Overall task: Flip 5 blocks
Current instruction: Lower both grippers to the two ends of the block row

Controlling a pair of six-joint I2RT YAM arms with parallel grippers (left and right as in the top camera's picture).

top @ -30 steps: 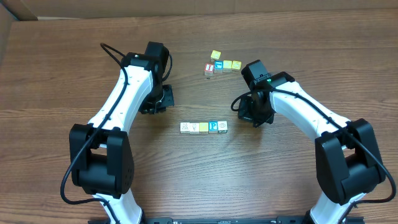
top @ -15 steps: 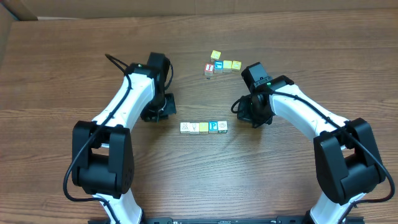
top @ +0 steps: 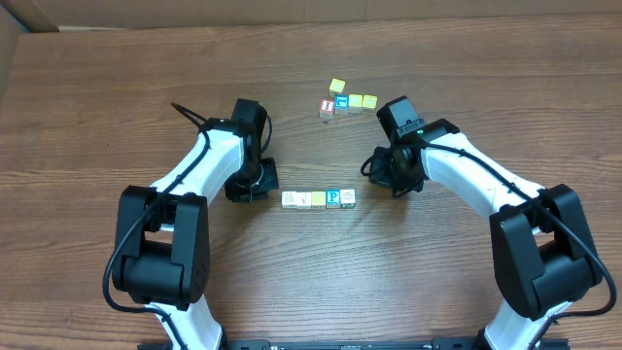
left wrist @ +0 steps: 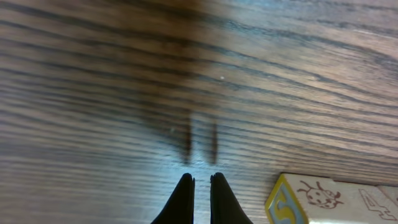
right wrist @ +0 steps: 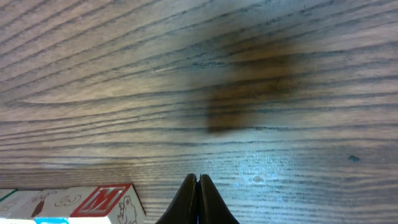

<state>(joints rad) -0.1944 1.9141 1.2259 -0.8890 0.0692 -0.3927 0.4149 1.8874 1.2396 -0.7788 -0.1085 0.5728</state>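
Right now my left fingers (left wrist: 190, 186) are drawn almost together, with only a sliver of gap between them, and they grip nothing. They point down at bare desk (top: 87, 107) just off the left end of the row of blocks (top: 319, 198). My right fingers (right wrist: 198, 186) are closed tight and also empty, over the wood near the row's right end and a little behind it. The five blocks lie side by side in one straight line at the middle of the desk, between my two arms: two cream, one yellow, the blue P block (top: 333, 197), then another cream. In my left wrist view the end block (left wrist: 311, 199) shows a ladybug drawing. A separate cluster of cubes (top: 348, 100) sits farther back.
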